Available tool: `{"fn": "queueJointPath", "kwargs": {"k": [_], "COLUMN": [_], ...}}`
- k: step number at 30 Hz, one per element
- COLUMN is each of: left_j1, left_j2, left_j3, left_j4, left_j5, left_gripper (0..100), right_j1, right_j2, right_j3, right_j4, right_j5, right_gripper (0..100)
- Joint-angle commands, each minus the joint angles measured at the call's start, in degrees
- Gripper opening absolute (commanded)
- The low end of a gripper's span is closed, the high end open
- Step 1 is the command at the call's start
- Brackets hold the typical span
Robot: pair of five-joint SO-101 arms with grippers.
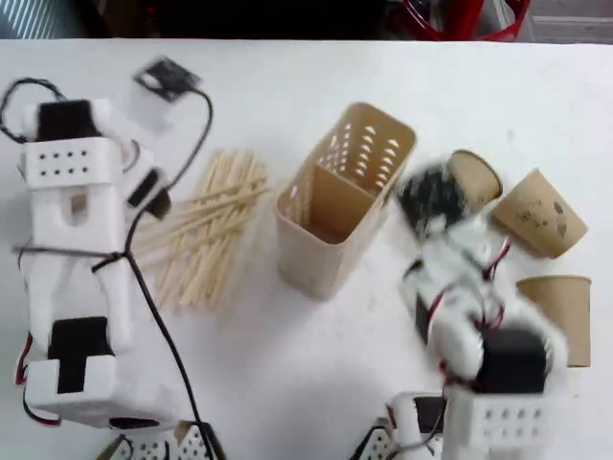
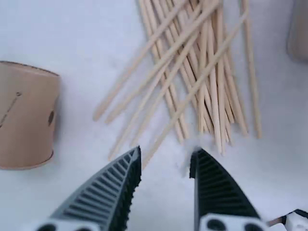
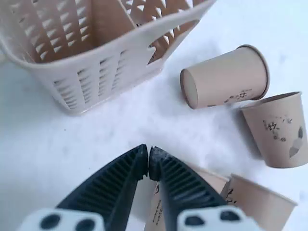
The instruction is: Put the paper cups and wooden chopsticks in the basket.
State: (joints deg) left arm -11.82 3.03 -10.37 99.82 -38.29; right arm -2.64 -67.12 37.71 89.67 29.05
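My left hand (image 2: 166, 153) hangs released, the chopsticks (image 2: 202, 72) just ahead of its fingertips, their long axes running mostly away from it. My right hand (image 3: 148, 155), clenched on nothing, sits near the cups (image 3: 224, 77).

Beige basket (image 1: 308, 261) w/ triangle cutouts, tan cups (image 1: 538, 213)

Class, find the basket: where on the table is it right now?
In the high view the basket sits near the middle of the table, with the chopsticks to its left and the cups to its right.
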Motion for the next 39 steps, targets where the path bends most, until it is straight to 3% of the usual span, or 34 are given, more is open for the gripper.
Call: {"fn": "queueJointPath", "kwargs": {"k": [1,6,11,16,21,31,39], "left_j1": [1.2,0.2,-6.1,-19.0,-24.9,-29.4,-28.7], "left_j2": [-5.6,-14.1,-19.0,-17.5,-8.0,16.3,32.2], "left_j3": [8.6,23.5,25.9,20.1,14.2,-1.8,-15.9], "left_j4": [-6.2,-17.2,-25.9,-30.6,-29.2,-31.0,-31.0], "left_j5": [-3.2,-5.5,3.9,11.5,13.9,16.2,16.1], "left_gripper": [16,16,17,28,29,29,29], "right_j1": [6.2,14.9,15.5,15.9,15.9,16.1,16.1], "right_j2": [-13.4,-18.8,-18.7,-18.7,-18.7,-19.1,-19.1], "right_j3": [13.1,20.7,29.3,29.4,29.5,29.8,29.8], "right_j4": [-5.4,-8.2,-13.4,-13.7,-13.5,-13.7,-13.5], "right_j5": [2.2,6.7,6.9,6.9,6.9,6.5,6.5], "right_gripper": [2.2,2.2,2.2,2.9,9.6,9.1,9.1]}}
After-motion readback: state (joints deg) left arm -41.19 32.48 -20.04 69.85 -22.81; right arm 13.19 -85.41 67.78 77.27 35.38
